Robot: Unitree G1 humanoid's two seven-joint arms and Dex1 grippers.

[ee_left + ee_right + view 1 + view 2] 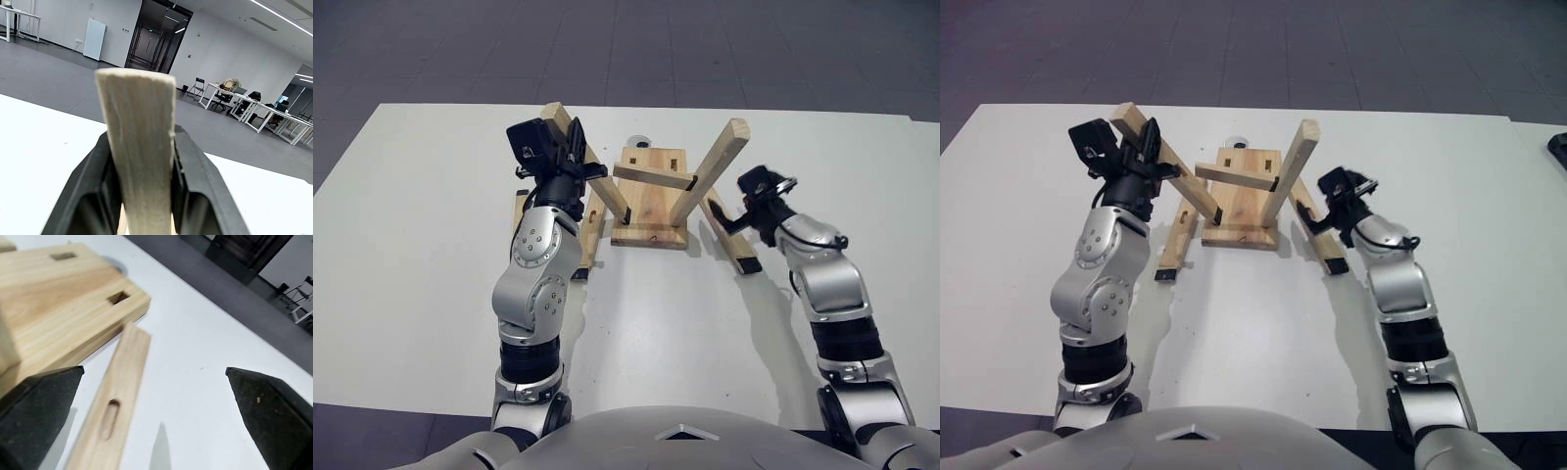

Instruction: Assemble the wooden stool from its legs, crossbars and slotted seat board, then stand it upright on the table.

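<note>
The slotted seat board (651,211) lies flat on the white table (431,215). Two legs rise slanting from it, with a crossbar (651,176) fixed to the right one only. My left gripper (570,162) is shut on the upper part of the left slanted leg (612,196); the left wrist view has that leg (139,147) clamped between its black fingers (93,191). The right slanted leg (713,166) stands free. My right gripper (156,416) is open just above a loose leg (115,406) with an oval slot, which lies flat on the table beside the seat board (63,298).
Another loose wooden piece (1173,245) lies on the table under my left forearm. A small grey round thing (638,140) sits behind the seat board. A dark object (1559,145) shows at the far right. Bare table spreads to the left and front.
</note>
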